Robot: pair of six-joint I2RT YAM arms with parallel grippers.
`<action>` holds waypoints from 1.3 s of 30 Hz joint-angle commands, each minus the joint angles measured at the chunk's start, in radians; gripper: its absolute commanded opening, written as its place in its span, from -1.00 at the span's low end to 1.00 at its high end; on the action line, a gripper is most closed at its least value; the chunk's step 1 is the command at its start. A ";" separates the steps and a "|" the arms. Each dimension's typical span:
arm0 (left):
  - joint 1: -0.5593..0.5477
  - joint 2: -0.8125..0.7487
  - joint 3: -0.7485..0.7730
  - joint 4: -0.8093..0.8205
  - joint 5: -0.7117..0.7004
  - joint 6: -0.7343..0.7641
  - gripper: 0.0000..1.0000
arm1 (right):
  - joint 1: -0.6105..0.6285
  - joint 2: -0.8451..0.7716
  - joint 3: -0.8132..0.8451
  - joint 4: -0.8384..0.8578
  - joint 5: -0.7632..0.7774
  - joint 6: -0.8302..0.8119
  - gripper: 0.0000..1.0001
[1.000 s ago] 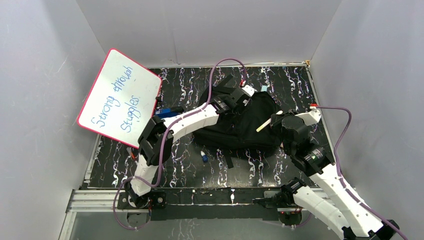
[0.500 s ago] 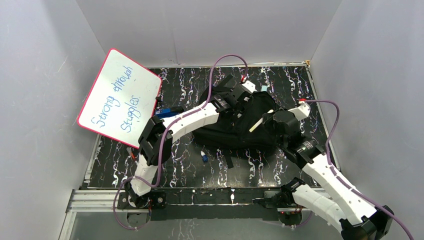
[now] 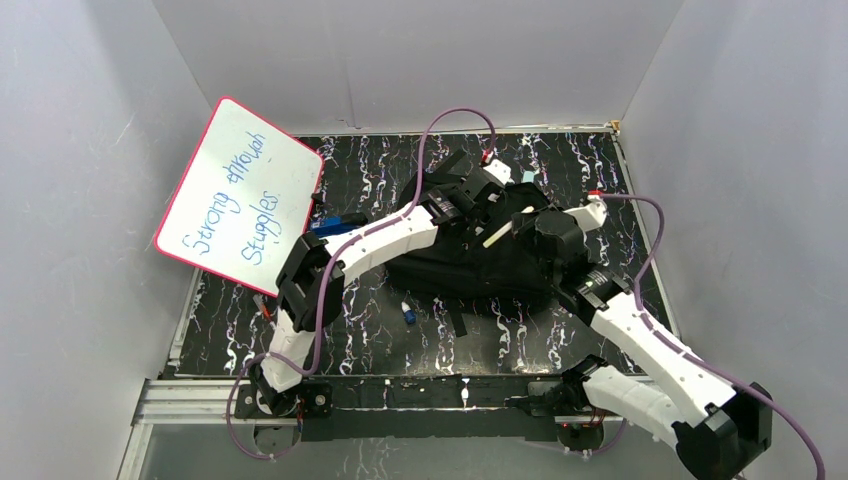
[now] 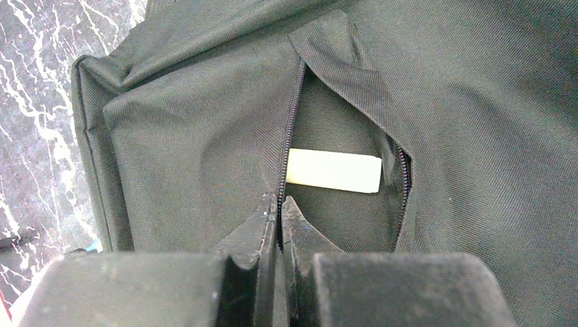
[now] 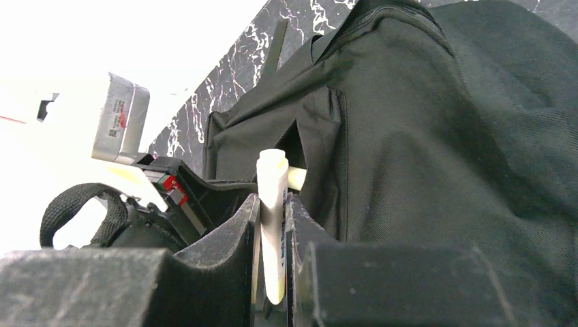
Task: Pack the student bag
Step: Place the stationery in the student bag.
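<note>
Since the bag is soft and lies loose on the table, toward the far side w/ both arms bent over it, the biggest risk is the whole thing sliding or bunching if the L arm pulls hard: nothing pins it down. Left gripper is pinched tight on the zip edge of the pocket, jaws together w/ only fabric btwn them. A slip there would prob. let the slit fall closed. Slit is narrow, and a pale bar shows across it; can't tell if that's a label or sth lying inside. Right gripper is clamped on a white pen, a good length sticking out past the fingertips. It could pivot in the jaws if the tip catches flap or zip teeth instead of the gap. Grippers are near each other over the pocket, so a knock is poss. Room: whiteboard leans at the left, well apart from the bag. R wall sits close to the R arm's elbow, so little swing there. Most space is on the bag's near side, but a small blue-capped item just beside that edge could get swept.
</note>
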 commanded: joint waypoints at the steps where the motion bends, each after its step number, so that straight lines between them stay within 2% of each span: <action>1: 0.003 -0.104 0.000 0.032 -0.036 -0.011 -1.00 | -0.001 0.044 0.014 0.139 0.024 0.015 -1.00; 13: 0.003 -0.164 -0.043 0.067 -0.017 -0.037 -1.00 | -0.054 0.146 -0.019 0.300 -0.041 -0.009 -1.00; 29: 0.003 -0.177 -0.054 0.072 -0.010 -0.051 -1.00 | -0.080 0.324 0.011 0.400 -0.105 -0.030 -1.00; 39: 0.003 -0.179 -0.058 0.077 -0.018 -0.050 -1.00 | -0.080 0.389 0.018 0.411 -0.243 -0.037 -1.00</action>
